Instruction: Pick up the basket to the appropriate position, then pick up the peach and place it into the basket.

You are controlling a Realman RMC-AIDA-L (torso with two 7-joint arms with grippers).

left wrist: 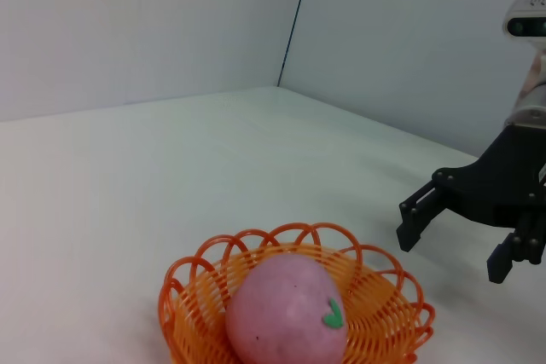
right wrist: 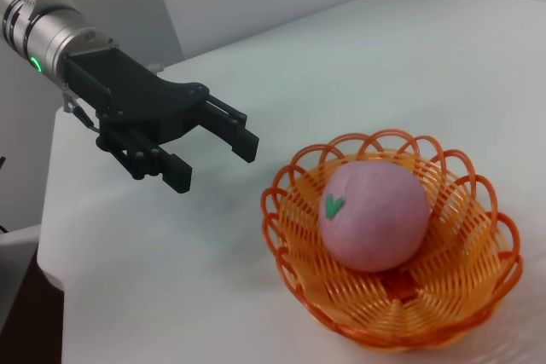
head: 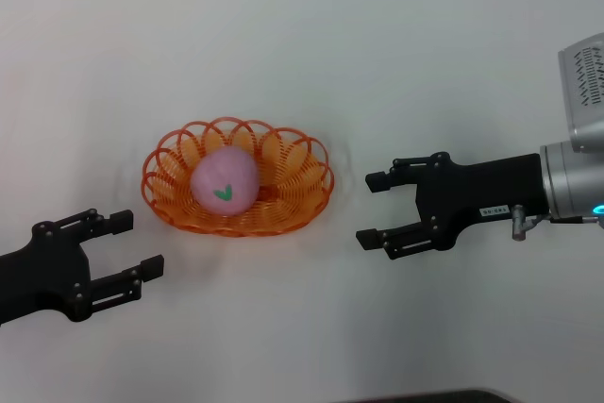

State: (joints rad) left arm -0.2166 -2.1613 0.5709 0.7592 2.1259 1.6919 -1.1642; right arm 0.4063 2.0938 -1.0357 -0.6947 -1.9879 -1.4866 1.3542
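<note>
The orange wire basket rests on the white table, a little left of the middle in the head view. Inside it lies the pink peach, its green leaf mark facing up. My left gripper stands open at the near left, apart from the basket. To the basket's right, my right gripper is also open, with nothing between its fingers.
The white table stretches around the basket. A dark edge shows at the front of the table. Pale walls meet in a corner behind the table.
</note>
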